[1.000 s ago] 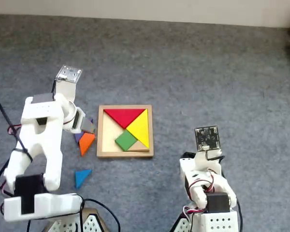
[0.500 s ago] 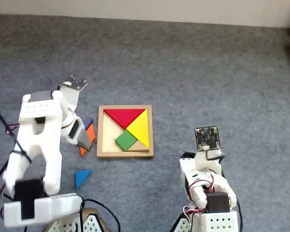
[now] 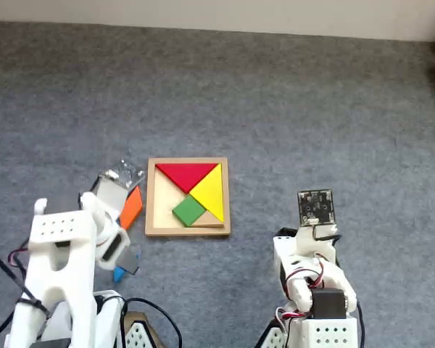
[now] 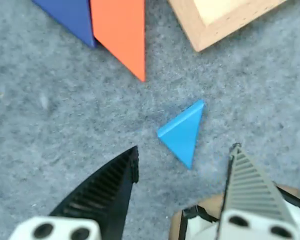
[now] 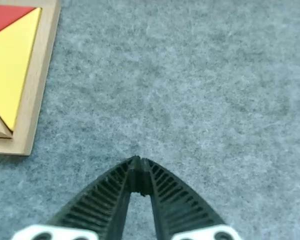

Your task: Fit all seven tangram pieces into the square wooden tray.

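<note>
The square wooden tray point(image 3: 151, 196) lies mid-table holding a red triangle point(image 3: 184, 174), a yellow triangle point(image 3: 211, 191), a green square point(image 3: 188, 211) and a tan piece point(image 3: 210, 217). An orange piece point(image 3: 131, 206) lies just left of the tray, with a dark blue piece point(image 4: 65, 12) beside it in the left wrist view. A small light-blue triangle point(image 4: 183, 132) lies on the carpet just ahead of my open left gripper point(image 4: 182, 155), between the lines of its fingers. My right gripper point(image 5: 137, 167) is shut over bare carpet, right of the tray corner point(image 5: 25, 145).
Grey carpet covers the whole table. The left arm's white body point(image 3: 61, 254) stands over the loose pieces left of the tray. The right arm point(image 3: 312, 268) sits folded near the front edge. Open carpet stretches behind and right of the tray.
The left arm has pulled back toward the front edge, from beside the orange piece to above the light-blue triangle. The orange piece now lies uncovered. The right arm stays put.
</note>
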{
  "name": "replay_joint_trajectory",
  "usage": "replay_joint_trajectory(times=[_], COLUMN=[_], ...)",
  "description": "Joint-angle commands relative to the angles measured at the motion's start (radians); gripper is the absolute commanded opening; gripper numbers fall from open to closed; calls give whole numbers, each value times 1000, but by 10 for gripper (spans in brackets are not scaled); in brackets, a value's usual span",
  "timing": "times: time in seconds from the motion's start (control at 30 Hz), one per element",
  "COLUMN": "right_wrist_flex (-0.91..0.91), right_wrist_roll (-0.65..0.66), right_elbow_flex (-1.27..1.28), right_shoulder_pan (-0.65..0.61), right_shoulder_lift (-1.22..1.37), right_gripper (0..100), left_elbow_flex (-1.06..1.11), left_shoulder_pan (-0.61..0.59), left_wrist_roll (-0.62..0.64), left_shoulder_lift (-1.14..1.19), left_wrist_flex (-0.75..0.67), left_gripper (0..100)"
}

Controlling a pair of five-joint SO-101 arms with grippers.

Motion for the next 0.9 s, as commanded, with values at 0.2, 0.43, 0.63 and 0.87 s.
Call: replay_joint_trajectory(times=[0.2, 0.43, 0.63, 0.87], right_wrist_flex=[1, 1, 1, 1], right_wrist_roll=[2, 2, 2, 2], right_elbow_flex=[148, 148, 148, 148], right_shoulder_pan=[15, 15, 15, 15], right_shoulder_lift=[-7, -7, -7, -7], right_gripper=[9, 9, 9, 9], left_elbow_flex=[180, 153, 140, 142], left_shoulder_pan=[-13, -45, -41, -39], left_wrist_roll=[-8, -8, -9, -8], left_shoulder_lift=[47, 160, 194, 119], left_wrist_flex=[-238, -279, -285, -287], left_gripper=[280, 203, 113, 105])
